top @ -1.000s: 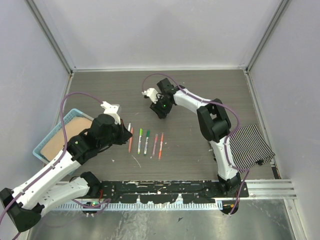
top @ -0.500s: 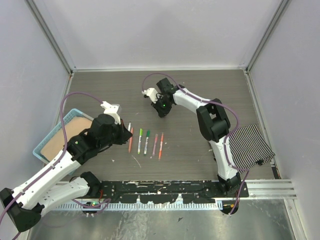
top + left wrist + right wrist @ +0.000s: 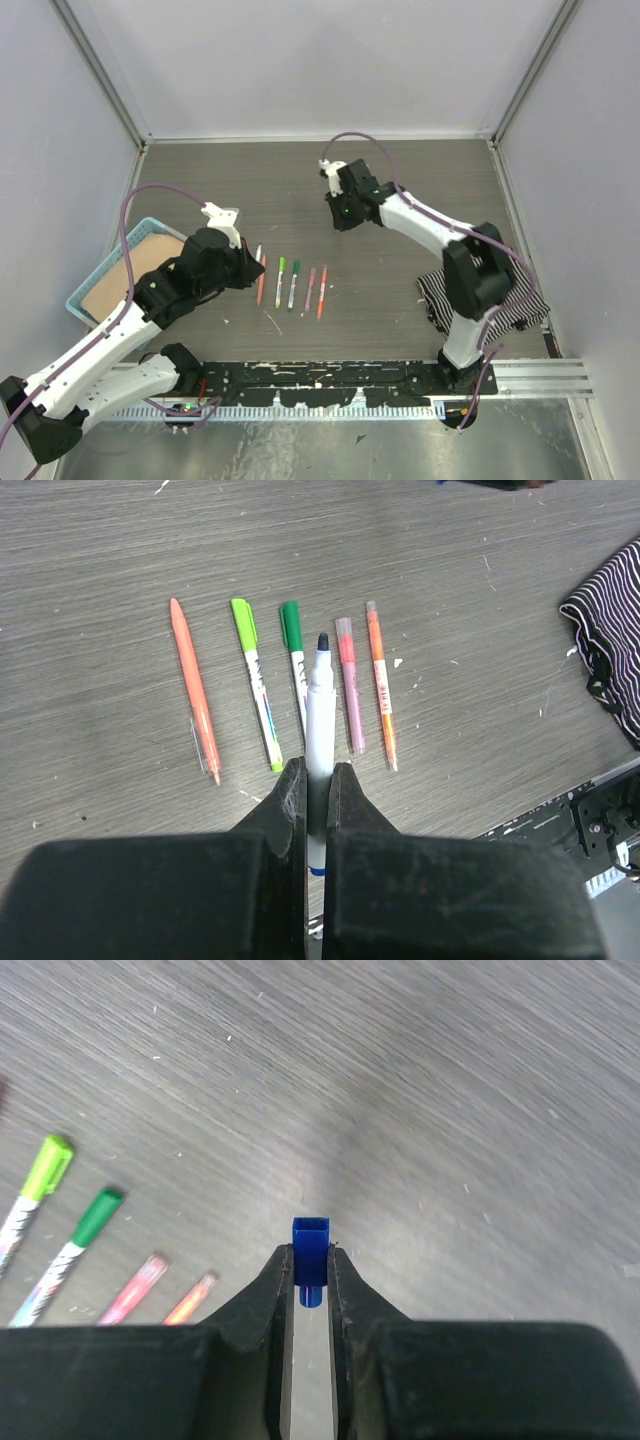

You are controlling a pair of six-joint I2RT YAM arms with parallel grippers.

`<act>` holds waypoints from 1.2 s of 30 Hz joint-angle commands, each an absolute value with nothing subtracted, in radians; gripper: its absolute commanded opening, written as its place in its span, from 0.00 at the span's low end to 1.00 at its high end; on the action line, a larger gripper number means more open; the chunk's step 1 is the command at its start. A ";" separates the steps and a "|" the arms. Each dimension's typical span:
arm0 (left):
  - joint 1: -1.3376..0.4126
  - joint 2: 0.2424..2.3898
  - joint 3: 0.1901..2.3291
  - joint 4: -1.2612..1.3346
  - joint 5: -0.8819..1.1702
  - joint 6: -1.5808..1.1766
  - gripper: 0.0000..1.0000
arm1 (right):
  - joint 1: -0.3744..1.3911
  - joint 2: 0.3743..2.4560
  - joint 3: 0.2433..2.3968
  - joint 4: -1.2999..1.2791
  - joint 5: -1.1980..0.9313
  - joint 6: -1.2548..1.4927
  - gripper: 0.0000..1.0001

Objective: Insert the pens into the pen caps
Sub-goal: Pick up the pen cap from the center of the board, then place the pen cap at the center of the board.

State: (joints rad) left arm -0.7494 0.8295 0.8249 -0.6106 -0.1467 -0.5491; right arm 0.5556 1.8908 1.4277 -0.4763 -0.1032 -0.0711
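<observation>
So, your left fingers (image 3: 288,795) clamp the uncapped white pen (image 3: 320,695), your right fingers (image 3: 275,1282) pinch the blue cap (image 3: 310,1236); they're not yet joined, seemingly the last pair.

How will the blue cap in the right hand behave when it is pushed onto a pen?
The blue cap looks like hard plastic, so it is probably stiff and very light. Only part of it sits in the right hand, so a push may tilt it or make it slip.
</observation>
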 commanded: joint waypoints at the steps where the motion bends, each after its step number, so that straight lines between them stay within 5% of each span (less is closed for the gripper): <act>1: -0.746 0.819 0.851 -0.568 -0.163 -0.515 0.00 | 0.548 1.641 1.262 -0.383 0.025 0.198 0.02; 13: -0.738 0.913 0.880 -0.533 -0.130 -0.482 0.00 | 0.619 1.233 0.784 -0.496 0.093 0.534 0.02; 28: -0.737 0.907 0.823 -0.486 -0.128 -0.538 0.00 | 0.773 1.421 0.750 -0.575 0.154 0.582 0.10; 36: -0.738 0.907 0.826 -0.487 -0.126 -0.543 0.00 | 0.779 1.507 0.784 -0.585 0.142 0.535 0.25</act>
State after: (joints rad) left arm -0.7418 0.9226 0.8349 -0.5213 -0.1249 -0.5350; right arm 0.7727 1.4620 0.7658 -0.5934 0.1341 0.5549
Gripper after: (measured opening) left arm 0.040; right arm 0.228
